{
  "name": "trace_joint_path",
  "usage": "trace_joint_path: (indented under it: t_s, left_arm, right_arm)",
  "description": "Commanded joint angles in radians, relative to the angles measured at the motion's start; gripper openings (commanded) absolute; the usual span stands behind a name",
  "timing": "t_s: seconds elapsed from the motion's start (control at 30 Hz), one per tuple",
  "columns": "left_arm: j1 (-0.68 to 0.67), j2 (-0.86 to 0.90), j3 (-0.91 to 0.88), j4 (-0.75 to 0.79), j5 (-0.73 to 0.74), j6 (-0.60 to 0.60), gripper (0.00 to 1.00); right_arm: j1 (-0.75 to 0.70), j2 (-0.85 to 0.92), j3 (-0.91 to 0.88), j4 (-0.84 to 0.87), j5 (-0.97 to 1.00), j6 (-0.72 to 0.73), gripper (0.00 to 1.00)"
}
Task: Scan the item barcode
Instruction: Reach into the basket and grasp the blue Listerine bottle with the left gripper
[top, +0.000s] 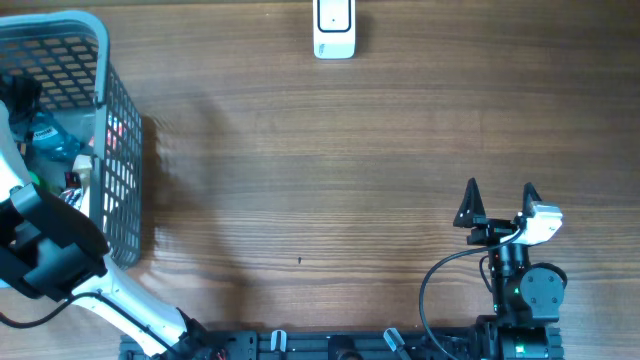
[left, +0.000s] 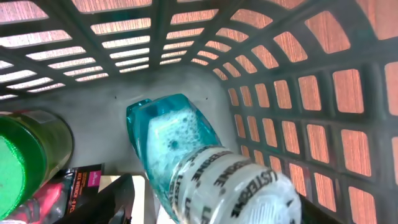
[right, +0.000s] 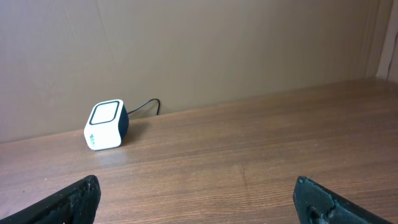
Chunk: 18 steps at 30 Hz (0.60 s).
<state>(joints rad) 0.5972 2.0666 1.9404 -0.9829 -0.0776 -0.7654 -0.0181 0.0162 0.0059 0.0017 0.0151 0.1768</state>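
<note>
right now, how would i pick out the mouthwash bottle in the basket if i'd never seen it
Find the pale grey plastic mesh basket at the wooden table's left edge. Inside lies the teal see-through mouthwash bottle, next to a green round container and a dark packet. Only it holds foamy liquid and wears a clear LISTERINE-printed seal over its cap.

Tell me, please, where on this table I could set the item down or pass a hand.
The bare wooden table is free between the grey plastic mesh basket, the white box-shaped scanner and the right end effector. Inside the basket it is crowded: a teal mouthwash bottle beside a green round container.
</note>
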Motion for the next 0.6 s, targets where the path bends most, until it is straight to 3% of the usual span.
trace_joint_path:
  t_s: [0.0, 0.2, 0.23, 0.3, 0.43, 0.57]
  left_arm:
    - [0.003, 0.008, 0.010, -0.003, -0.012, -0.008, 0.59]
    - [0.003, 0.009, 0.010, -0.015, -0.066, -0.063, 0.49]
    - [0.003, 0.008, 0.010, -0.015, -0.071, -0.069, 0.51]
    - [0.003, 0.008, 0.010, -0.023, -0.096, -0.090, 0.69]
    - [0.003, 0.010, 0.010, -0.029, -0.149, -0.138, 0.76]
    - [0.003, 0.010, 0.010, 0.003, -0.160, -0.141, 0.76]
  right_arm:
    - [0.004, -0.009, -0.001, 0.004, -0.016, -0.018, 1.00]
    - [0.004, -0.009, -0.001, 0.004, -0.016, -0.018, 1.00]
    - [0.004, -0.009, -0.001, 0.004, -0.016, -0.018, 1.00]
    - [0.004, -0.009, -0.001, 0.004, -0.016, -0.018, 1.00]
    - [0.004, -0.009, -0.001, 0.004, -0.016, -0.018, 1.00]
    - [0.004, -0.009, -0.001, 0.004, -0.016, -0.018, 1.00]
